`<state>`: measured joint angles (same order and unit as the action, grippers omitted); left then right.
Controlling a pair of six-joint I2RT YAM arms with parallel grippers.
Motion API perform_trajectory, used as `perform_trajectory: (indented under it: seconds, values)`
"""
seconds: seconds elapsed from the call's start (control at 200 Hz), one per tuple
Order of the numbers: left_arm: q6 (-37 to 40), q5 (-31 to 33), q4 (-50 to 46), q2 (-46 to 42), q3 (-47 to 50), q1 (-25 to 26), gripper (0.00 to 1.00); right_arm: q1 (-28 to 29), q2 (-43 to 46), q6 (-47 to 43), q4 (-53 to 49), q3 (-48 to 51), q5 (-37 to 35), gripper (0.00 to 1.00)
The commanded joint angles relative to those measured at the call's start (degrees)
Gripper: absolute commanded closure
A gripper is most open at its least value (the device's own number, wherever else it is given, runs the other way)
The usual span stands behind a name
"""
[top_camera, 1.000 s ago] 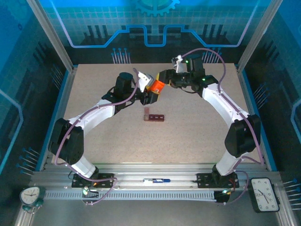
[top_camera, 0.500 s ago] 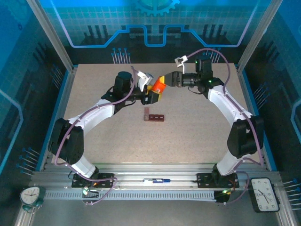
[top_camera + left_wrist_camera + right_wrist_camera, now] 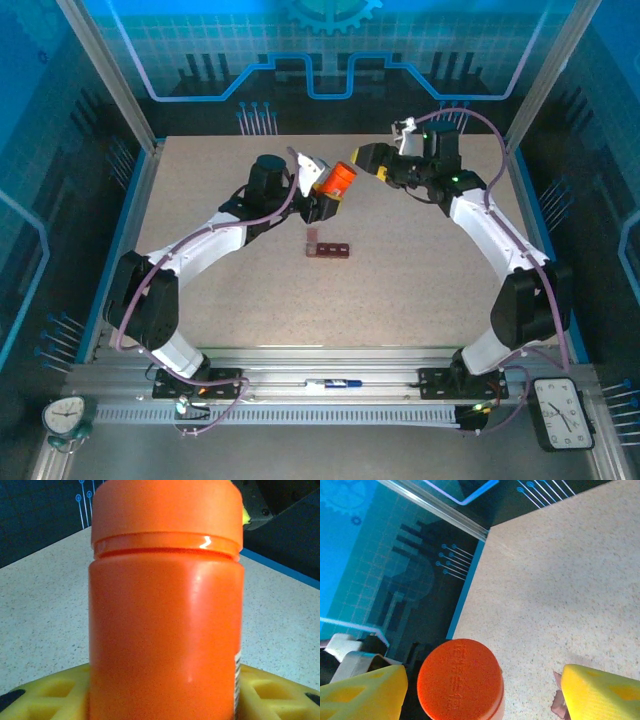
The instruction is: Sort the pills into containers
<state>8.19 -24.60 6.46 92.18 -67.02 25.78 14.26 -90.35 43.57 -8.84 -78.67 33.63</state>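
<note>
Left gripper (image 3: 324,196) clasps the orange bottle (image 3: 339,179) — right gripper (image 3: 366,158) spread wide, near its cap (image 3: 459,677)

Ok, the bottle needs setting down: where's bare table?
Free: the near table between pill organizer and arm bases, and the far left corner. Crowded: the far middle, where the left claw holds the orange pill bottle beside the right claw.

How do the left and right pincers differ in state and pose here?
The left pincer is shut on the orange bottle, clamping its body; the right pincer stands open and holds nothing. The left grips the bottle from its sides; the right faces its cap, its fingers spread to either side without touching it. Both have yellow fingers and meet at the same bottle.
</note>
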Motion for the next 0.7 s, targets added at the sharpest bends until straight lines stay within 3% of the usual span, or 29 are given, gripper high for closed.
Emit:
perform_trajectory:
  seconds: [0.0, 0.425, 0.695]
  values:
    - [2.69, 1.40, -0.15, -1.68, -0.56, 0.73, 0.75, 1.01, -0.57, 2.25, -0.05, -0.07, -2.16, 0.18]
    - [2.92, 1.22, -1.18, -1.01, -1.57, 1.57, 0.75, 4.85, -3.01, 1.39, -1.07, -2.81, -2.80, 0.22]
    - [2.12, 1.37, -0.42, -1.04, -1.40, 1.61, 0.75, 5.60, -3.52, -0.03, -1.91, -2.75, -1.21, 0.55]
